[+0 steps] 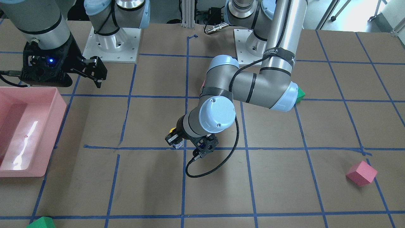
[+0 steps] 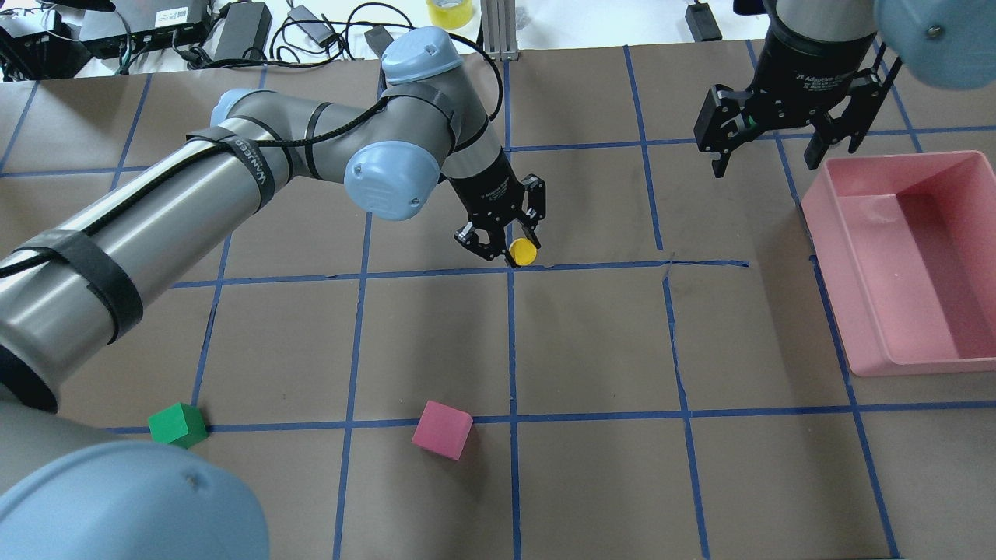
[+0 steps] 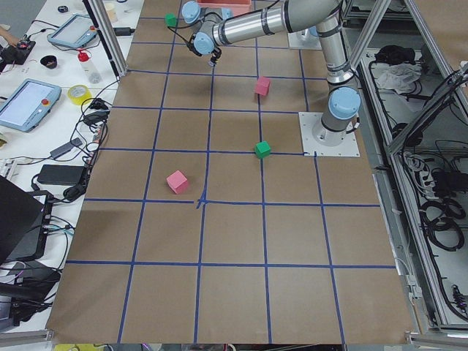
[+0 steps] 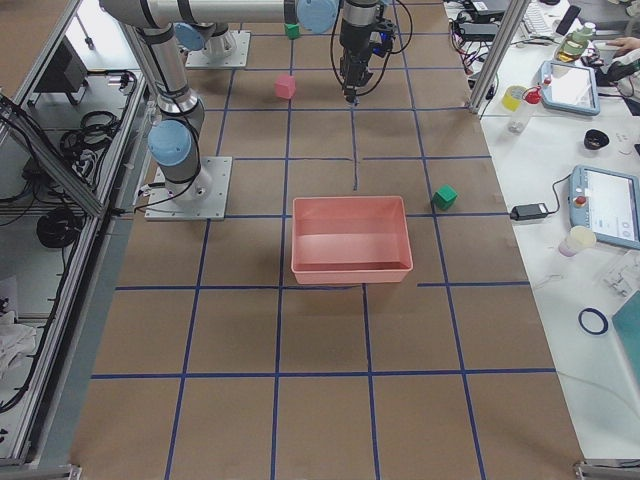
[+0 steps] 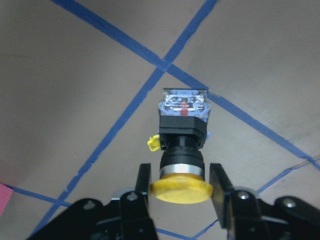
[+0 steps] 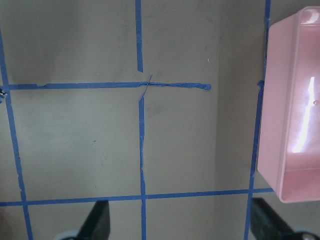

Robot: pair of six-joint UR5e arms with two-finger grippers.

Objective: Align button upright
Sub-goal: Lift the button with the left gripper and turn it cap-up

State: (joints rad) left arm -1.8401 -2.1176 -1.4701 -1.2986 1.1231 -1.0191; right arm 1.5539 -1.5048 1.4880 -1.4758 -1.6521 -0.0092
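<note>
The button [image 5: 182, 131] has a round yellow cap [image 2: 523, 251], a black body and a grey contact block. My left gripper [image 5: 181, 184] is shut on it: the fingers [image 5: 143, 181] press the cap from both sides. The button hangs tilted, cap toward the palm, with its block low over a blue tape crossing [image 5: 162, 65] near the table's middle. In the front view the button [image 1: 176, 138] shows beside the left wrist. My right gripper [image 2: 766, 163] is open and empty, held above the table beside the pink bin, with both fingertips wide apart in its wrist view [image 6: 180, 225].
A pink bin [image 2: 895, 365] stands on the robot's right and also shows in the front view [image 1: 60, 126]. A pink cube [image 2: 442, 429] and a green cube [image 2: 178, 425] lie near the robot's side. Another pink cube [image 1: 361, 173] and green cube [image 1: 41, 222] lie on the far side.
</note>
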